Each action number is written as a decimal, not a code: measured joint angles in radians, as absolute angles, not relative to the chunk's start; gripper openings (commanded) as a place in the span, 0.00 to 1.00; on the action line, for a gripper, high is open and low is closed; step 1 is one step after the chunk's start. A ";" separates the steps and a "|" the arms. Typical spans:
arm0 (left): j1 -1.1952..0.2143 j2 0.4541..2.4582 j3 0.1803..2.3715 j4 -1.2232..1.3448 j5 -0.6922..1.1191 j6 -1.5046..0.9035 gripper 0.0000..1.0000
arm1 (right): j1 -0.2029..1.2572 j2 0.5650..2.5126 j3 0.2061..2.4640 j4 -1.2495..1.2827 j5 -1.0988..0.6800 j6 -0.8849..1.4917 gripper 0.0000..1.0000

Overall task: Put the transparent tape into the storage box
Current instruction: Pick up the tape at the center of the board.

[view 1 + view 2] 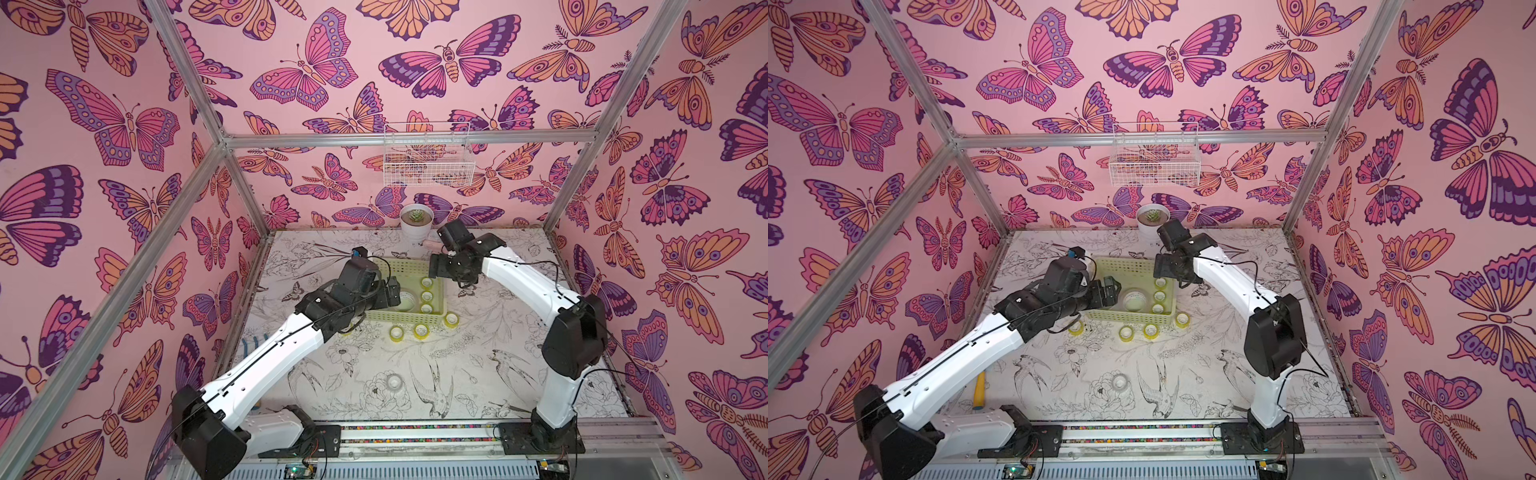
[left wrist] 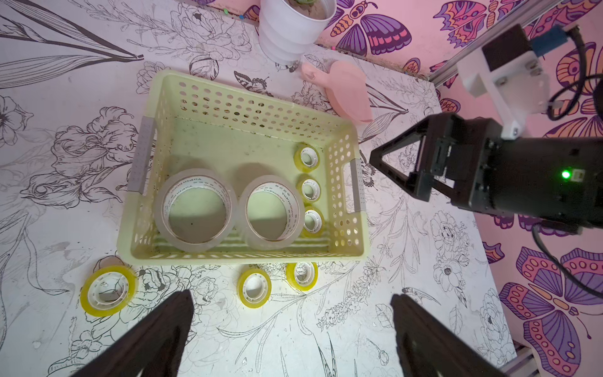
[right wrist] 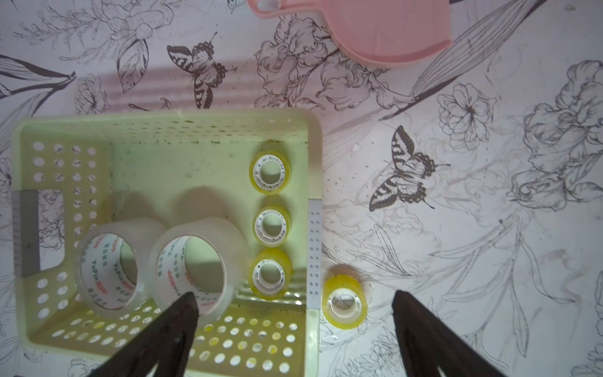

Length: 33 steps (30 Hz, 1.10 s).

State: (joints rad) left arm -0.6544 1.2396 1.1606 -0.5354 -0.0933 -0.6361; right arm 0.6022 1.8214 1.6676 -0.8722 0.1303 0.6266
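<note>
Butterfly wallpaper in pink, purple and orange surrounds your workspace, and the table is covered in white with line-drawn flowers and birds. Your storage box sits mid-table toward the back wall, pale yellow-green with perforated sides.

Inside it, 2 large clear rolls lie flat side by side. Beside them, 3 small rolls line up along the wall nearest your right arm, all of them yellow. Outside, 4 small yellow rolls lie on the table just beside the box's near wall. The rightmost roll is at the box's right corner, and 1 is half hidden under your left arm. A small colourless roll lies well apart, nearer the front edge.

Your left gripper hangs at the left end of the box, jaws spread wide with nothing between them. Your right gripper is also wide apart and empty, above the box's right wall. 1 of its fingers is over a large roll inside, the other over the table outside.

A white pot with a succulent stands at the back wall. A pink scoop lies between it and the box, and a white wire basket hangs on the wall above.
</note>
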 measured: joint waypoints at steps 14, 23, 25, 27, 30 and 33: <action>-0.654 1.194 1.090 -0.554 0.102 -0.592 1.00 | 0.603 1.590 1.320 -0.851 0.129 0.744 0.99; -0.682 1.213 1.063 -0.559 0.166 -0.641 1.00 | 0.603 1.526 1.225 -0.856 0.117 0.694 0.86; -0.698 1.215 1.057 -0.562 0.157 -0.661 1.00 | 0.603 1.527 1.203 -0.853 0.110 0.673 0.78; -0.713 1.223 1.057 -0.563 0.142 -0.679 1.00 | 0.603 1.527 1.182 -0.846 0.103 0.658 0.70; -0.736 1.244 1.058 -0.563 0.121 -0.702 1.00 | 0.602 1.529 1.152 -0.820 0.089 0.647 0.57; -0.750 1.266 1.064 -0.566 0.104 -0.715 1.00 | 0.602 1.556 1.141 -0.788 0.068 0.638 0.46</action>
